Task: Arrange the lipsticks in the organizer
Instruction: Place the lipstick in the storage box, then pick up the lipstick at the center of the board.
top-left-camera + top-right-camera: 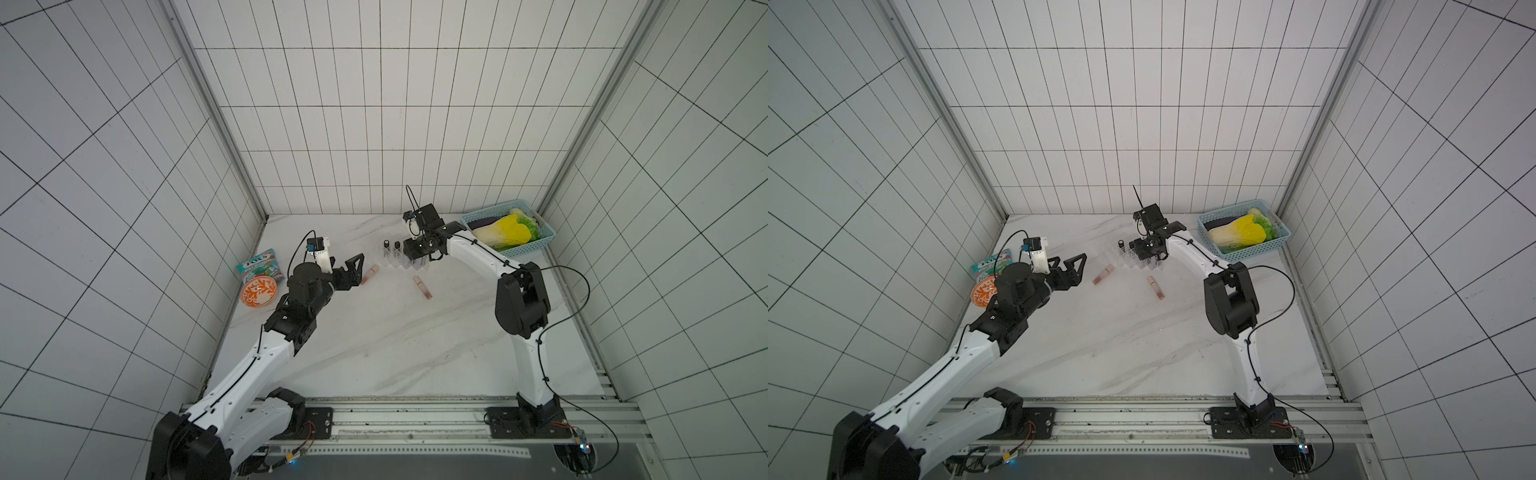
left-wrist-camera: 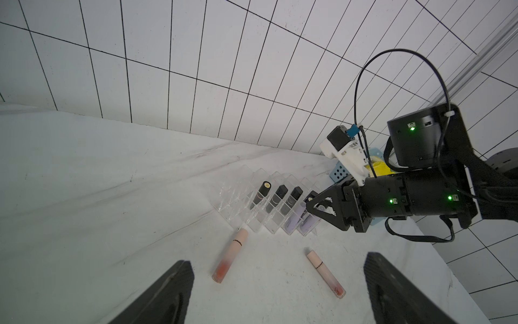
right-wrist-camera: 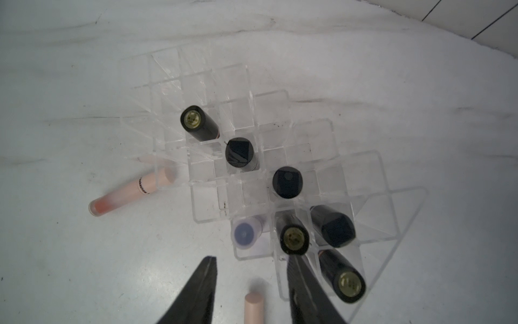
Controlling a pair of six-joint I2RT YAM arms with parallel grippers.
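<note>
I am judging the job mostly done, with two pieces left. One pink tube (image 2: 231,258) and a second pink tube (image 2: 325,273) are lying flat on the bench (image 1: 374,353). My left jaws are hanging wide apart just short of them, holding nothing. Farther back, toward the far edge, the organizer (image 3: 241,81) is carrying six black tubes (image 3: 239,153) and a lilac tube (image 3: 246,232). My right jaws are hovering over its right-hand end, parted and gripping nothing.

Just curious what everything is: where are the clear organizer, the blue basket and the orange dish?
clear organizer (image 3: 238,112): right wrist view, an empty compartment.
blue basket (image 1: 528,247): a top view, its near wall.
orange dish (image 1: 257,291): a top view, its patterned inside.
</note>
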